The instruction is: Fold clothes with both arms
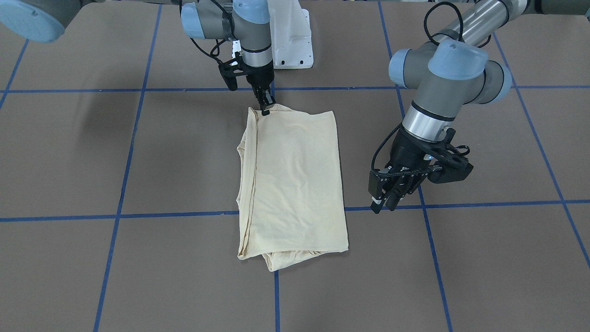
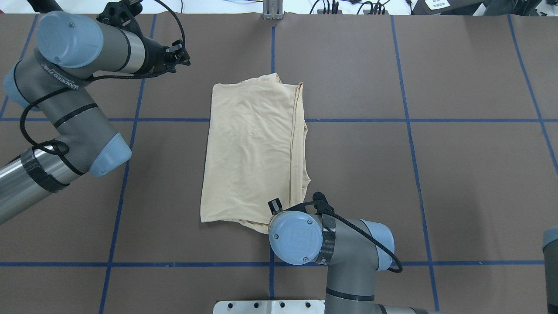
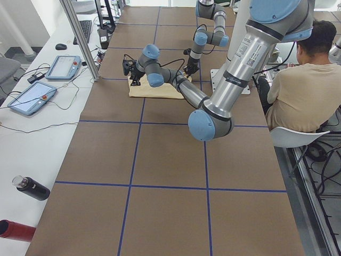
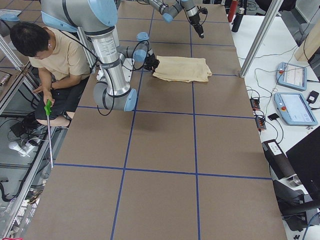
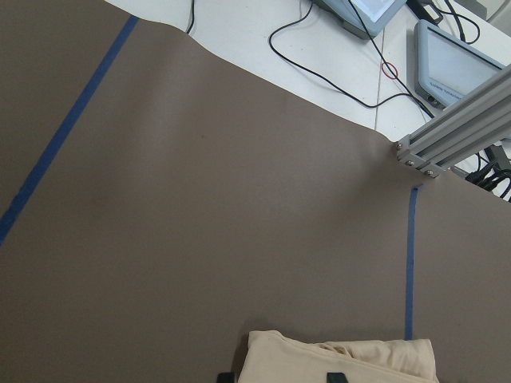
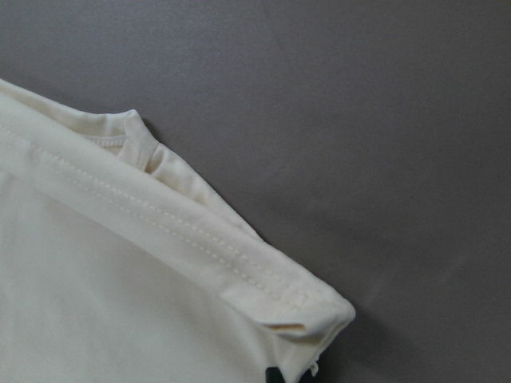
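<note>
I have the right gripper (image 1: 265, 107) down at the T-shirt (image 1: 295, 184), its jaws drawn together on one corner of the short edge nearest the robot. In the right wrist view that stitched corner sits just ahead of a dark fingertip, slightly bunched. The shirt lies flat on the table (image 1: 484, 258), folded into a long rectangle. From this gripper its long axis runs straight away from the robot, so nearly all of the cloth lies beyond my grip.

The left gripper (image 1: 385, 206) hangs in the air off the opposite long side of the shirt, holding nothing. Its fingertips (image 5: 335, 377) stand apart in the left wrist view, with the far short end of the shirt just above and between them in that picture.

I judge the next fold to be end over end. It turns on the second near corner, which lies sideways from the right gripper and is unheld. The left arm is the free one for it but must come down and in. Bare table shows beyond the far end, which leaves room to carry the edge forward. The white base (image 1: 290, 37) stands close behind the right gripper, so pulling backward is cramped
</note>
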{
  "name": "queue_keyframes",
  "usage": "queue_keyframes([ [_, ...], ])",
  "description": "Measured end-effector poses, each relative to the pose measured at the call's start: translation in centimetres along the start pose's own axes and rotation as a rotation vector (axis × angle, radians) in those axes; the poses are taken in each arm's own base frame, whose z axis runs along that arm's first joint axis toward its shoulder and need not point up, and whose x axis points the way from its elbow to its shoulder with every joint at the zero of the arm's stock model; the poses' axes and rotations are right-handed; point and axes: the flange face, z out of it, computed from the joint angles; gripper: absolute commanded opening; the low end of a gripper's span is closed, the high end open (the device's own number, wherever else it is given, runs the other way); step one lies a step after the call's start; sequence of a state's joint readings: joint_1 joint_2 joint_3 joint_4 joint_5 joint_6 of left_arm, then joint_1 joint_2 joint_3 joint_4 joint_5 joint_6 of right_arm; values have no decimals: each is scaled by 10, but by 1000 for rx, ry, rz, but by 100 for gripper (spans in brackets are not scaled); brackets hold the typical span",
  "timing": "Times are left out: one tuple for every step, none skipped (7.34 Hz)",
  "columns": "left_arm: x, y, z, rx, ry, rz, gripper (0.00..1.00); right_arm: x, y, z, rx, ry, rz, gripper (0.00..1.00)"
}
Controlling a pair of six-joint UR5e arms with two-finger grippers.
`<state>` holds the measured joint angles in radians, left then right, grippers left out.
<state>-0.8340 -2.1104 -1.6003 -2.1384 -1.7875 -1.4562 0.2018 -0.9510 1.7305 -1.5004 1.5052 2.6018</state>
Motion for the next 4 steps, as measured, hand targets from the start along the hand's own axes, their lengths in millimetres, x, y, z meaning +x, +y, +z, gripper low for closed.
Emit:
queue_keyframes([
  [4, 19, -2, -26, 13, -28, 48, 0, -1, -4, -1, 1, -1, 0],
  [3, 57, -4, -69, 23, -94, 53, 0, -2, -10, 3, 4, -2, 0],
  [-8, 110, -12, -114, 24, -185, 61, 1, -4, -14, 10, 9, -4, 0],
  [-24, 165, -23, -146, 13, -268, 62, 3, -6, -16, 15, 12, -6, 0],
])
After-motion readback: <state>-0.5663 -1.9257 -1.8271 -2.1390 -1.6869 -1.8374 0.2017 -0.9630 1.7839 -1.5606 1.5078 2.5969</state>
